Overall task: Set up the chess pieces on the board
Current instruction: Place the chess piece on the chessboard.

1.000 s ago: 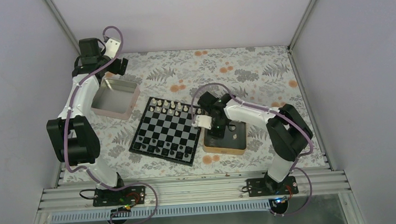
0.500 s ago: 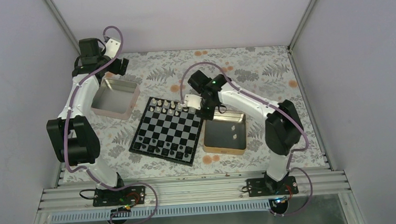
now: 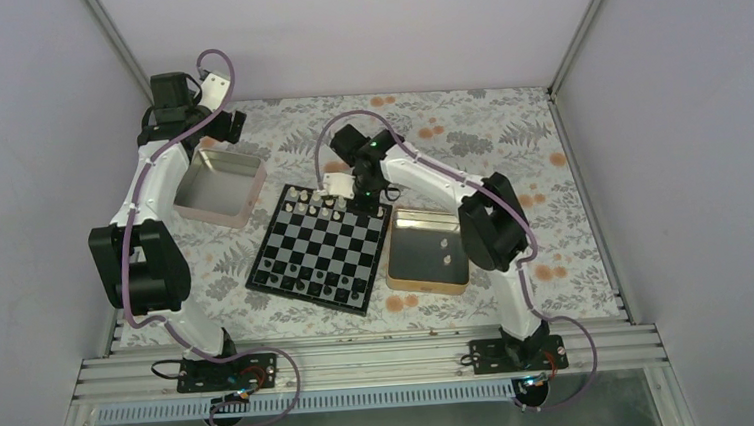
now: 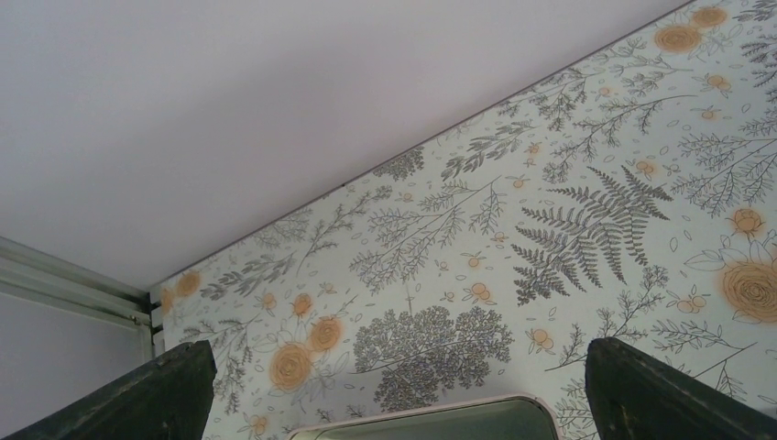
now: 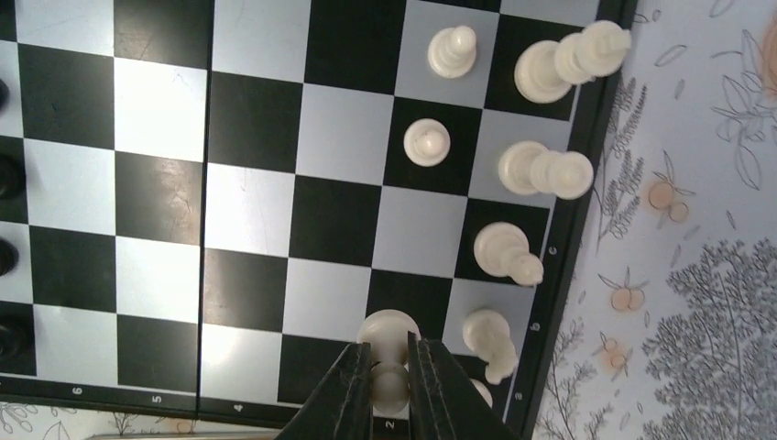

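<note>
Lab test cell, plain white walls (image 3: 360, 24), aluminium rail (image 3: 383, 358)

Fingers of the right tool (image 5: 389, 350) partly hide its white chess piece (image 5: 388, 326).

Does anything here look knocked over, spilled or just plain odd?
Nothing stands out. The board lies flat, its white chess pieces sit in squares along one edge, and the right tool pinches one more. Two white pieces wait in the gold tin.
</note>
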`<action>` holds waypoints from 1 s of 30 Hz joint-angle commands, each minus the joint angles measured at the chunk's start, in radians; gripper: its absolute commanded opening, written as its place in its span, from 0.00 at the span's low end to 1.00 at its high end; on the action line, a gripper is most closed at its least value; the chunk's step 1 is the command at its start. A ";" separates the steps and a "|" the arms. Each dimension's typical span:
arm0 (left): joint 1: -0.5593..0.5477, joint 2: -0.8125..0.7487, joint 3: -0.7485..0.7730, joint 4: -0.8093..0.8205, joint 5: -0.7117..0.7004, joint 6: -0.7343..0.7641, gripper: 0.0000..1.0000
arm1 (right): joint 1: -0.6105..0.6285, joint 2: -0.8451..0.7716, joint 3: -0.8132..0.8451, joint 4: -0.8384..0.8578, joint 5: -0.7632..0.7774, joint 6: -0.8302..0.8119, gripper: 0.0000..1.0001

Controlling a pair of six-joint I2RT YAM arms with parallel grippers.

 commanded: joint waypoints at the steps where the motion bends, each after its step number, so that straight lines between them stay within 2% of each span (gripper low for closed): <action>1: 0.000 -0.003 0.009 0.008 0.019 0.004 1.00 | 0.011 0.047 0.042 -0.033 -0.043 -0.033 0.13; 13: 0.000 -0.007 0.006 0.010 0.023 0.002 1.00 | 0.016 0.119 0.080 0.003 -0.064 -0.032 0.13; 30: 0.000 -0.011 -0.002 0.013 0.032 0.002 1.00 | 0.016 0.171 0.097 0.068 -0.006 -0.003 0.14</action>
